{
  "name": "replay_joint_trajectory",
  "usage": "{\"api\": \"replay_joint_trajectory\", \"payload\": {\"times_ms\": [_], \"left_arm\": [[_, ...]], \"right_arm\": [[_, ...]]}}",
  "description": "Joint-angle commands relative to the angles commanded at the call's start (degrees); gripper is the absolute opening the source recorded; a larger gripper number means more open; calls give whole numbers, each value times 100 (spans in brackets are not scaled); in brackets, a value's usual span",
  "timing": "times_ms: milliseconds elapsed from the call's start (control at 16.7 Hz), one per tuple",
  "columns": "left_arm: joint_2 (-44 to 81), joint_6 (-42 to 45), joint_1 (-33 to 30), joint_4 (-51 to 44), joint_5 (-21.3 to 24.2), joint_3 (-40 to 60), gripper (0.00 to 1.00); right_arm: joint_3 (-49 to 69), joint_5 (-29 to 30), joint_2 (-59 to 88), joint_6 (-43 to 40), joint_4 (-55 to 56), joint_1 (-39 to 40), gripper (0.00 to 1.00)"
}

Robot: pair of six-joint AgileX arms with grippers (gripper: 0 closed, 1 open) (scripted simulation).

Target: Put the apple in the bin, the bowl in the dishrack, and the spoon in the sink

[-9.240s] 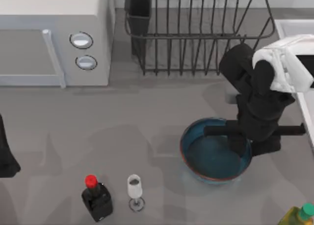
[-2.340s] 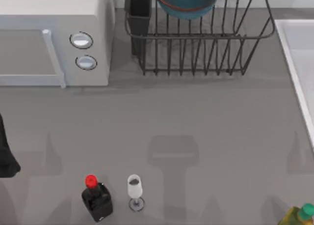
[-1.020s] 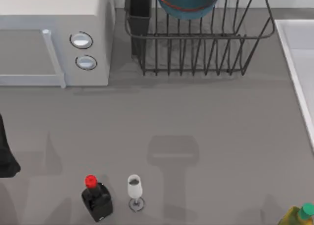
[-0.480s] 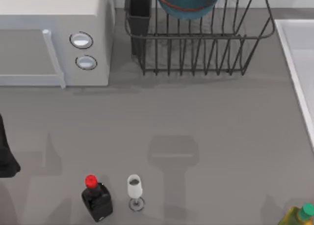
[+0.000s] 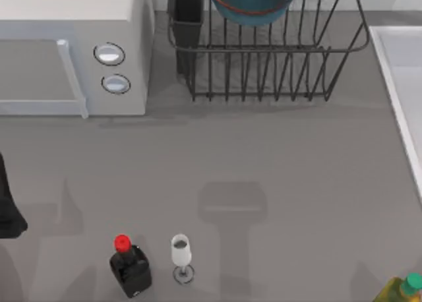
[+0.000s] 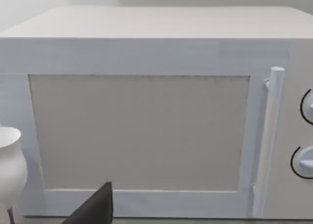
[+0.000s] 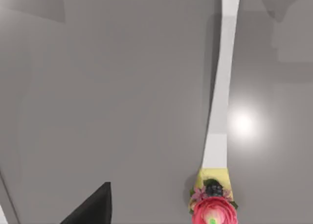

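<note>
A: Bowl's gone from the table front-right — now the bowl point(image 5: 252, 4) sits up in the dishrack point(image 5: 264, 51), leaning between the upright bars, cut off by the top view's edge. Right arm that stood over it has cleared out of the top view.

B: Why there?

A: Bars prop it on edge, so it won't roll. I'd call that step done.

B: Grippers?

A: Left arm point(image 5: 8, 210) parked at the table's left edge, facing the microwave point(image 6: 146, 111). Dark finger tip point(image 6: 95, 209) in its wrist view; open or closed — cannot tell. Right wrist view has a finger tip point(image 7: 93, 207) over bare table, sink point(image 7: 222, 87) rim beside, flower-ended spoon point(image 7: 212, 209) near. Cannot tell either; nothing visibly held.

B: Sink?

A: At the table's right edge. Black bottle point(image 5: 129, 266) and wine glass point(image 5: 180, 254) untouched at the front.
</note>
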Motion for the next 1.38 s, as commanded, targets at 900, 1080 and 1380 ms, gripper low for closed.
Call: {"api": "replay_joint_trajectory", "payload": {"times_ms": [900, 1080, 1380], "left_arm": [[0, 0, 0, 0, 0, 0, 100], [0, 0, 0, 0, 0, 0, 100], [0, 0, 0, 0, 0, 0, 100]], "right_arm": [[-1370, -1, 1198, 30, 2589, 10, 100], [-1427, -1, 1255, 28, 2682, 8, 100], [-1427, -1, 1255, 28, 2682, 8, 77]]}}
